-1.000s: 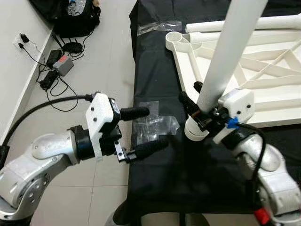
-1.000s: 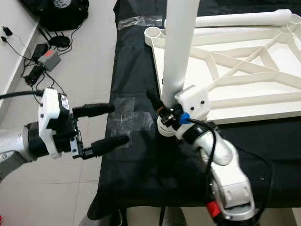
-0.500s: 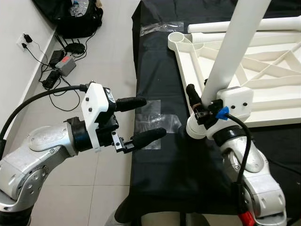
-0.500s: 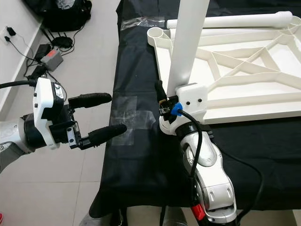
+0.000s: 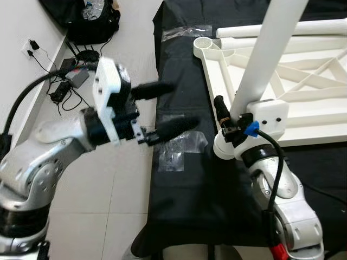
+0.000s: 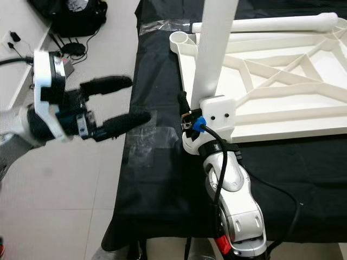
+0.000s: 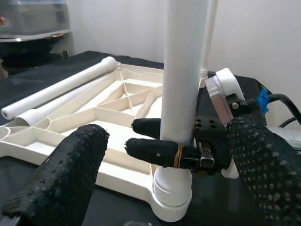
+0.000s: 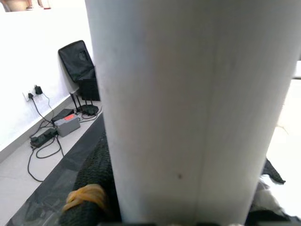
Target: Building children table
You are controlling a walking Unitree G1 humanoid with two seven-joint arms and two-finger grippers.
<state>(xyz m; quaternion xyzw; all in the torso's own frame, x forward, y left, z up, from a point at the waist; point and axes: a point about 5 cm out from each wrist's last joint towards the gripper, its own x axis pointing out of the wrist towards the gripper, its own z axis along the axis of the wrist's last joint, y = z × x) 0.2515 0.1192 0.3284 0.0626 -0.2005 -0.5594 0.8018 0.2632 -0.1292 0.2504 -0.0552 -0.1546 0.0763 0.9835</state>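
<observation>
The right gripper (image 5: 225, 116) is clamped on the lower end of a white table leg (image 5: 267, 51), holding it upright at the near corner of the upturned white tabletop (image 6: 282, 81) on the black cloth (image 5: 184, 211). The left gripper (image 5: 162, 108) hovers beside it with fingers spread wide and holding nothing, above strips of clear tape stuck to the cloth. Farther back, another white leg (image 6: 260, 23) lies along the tabletop's far edge.

The tall white plastic table leg (image 5: 265, 59) looks smooth and matt, as does the ribbed white plastic tabletop frame (image 6: 282, 81) beside it. A matt black cloth (image 5: 179, 65) covers the surface, with crinkled glossy clear tape near the leg's foot.
</observation>
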